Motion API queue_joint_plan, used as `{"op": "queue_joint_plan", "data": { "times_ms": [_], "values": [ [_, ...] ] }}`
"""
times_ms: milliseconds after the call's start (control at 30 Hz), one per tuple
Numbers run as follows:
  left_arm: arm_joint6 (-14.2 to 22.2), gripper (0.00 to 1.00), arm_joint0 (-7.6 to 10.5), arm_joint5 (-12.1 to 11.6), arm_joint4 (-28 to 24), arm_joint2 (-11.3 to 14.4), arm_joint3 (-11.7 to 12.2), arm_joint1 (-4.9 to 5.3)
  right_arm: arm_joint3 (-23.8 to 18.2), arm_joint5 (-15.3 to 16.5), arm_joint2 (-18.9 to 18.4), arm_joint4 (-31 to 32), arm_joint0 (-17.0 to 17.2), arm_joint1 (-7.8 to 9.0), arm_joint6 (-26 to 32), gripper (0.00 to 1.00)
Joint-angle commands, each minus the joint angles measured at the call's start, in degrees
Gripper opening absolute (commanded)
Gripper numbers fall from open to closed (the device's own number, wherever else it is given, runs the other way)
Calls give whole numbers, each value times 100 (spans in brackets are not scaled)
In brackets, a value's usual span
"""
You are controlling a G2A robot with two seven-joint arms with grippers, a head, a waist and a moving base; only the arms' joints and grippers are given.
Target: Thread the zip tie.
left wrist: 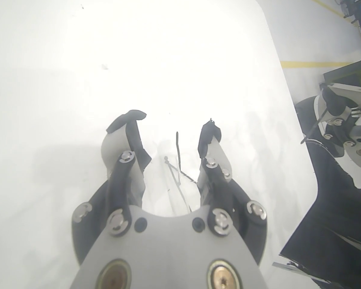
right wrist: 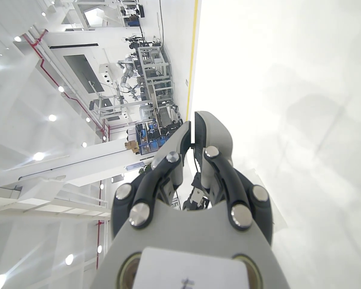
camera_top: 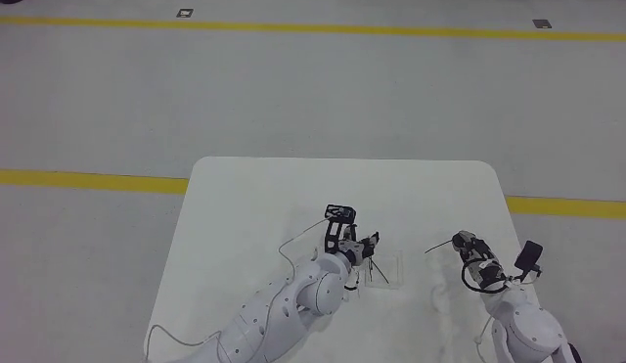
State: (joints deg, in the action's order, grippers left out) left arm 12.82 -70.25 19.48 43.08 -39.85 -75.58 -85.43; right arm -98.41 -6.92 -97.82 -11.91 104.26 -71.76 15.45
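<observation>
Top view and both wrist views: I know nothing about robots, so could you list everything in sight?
table: one, white, standing on a grey floor.
yellow lines: two, painted across the floor, one beyond the table and one level with its far edge.
loose zip ties: a few, black, lying on the table beneath the left hand; exact count unclear.
held zip tie: one, black, sticking out of the right hand.
left hand: one, grey with black fingertips, open above the loose zip ties.
right hand: one, grey and black, shut on the held zip tie.
</observation>
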Motion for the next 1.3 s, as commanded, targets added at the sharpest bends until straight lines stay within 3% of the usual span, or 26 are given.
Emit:
{"op": "queue_joint_plan", "data": {
  "times_ms": [0,167,633,933,1267],
  "values": [
    [36,39,-13,0,-14,-14,13,-5,0,7,2,-2,4,-1,-8,0],
    [138,39,-34,-5,-50,20,23,-24,30,3,-1,-26,-14,0,5,0],
    [112,38,202,-1,-200,271,401,-190,51,23,6,-33,-20,1,5,0],
    [51,34,281,-5,-269,349,448,-264,73,42,-7,-51,-20,3,25,0],
    [0,29,260,-34,-263,282,394,-261,71,49,1,-31,-26,5,24,0]
  ]
}}
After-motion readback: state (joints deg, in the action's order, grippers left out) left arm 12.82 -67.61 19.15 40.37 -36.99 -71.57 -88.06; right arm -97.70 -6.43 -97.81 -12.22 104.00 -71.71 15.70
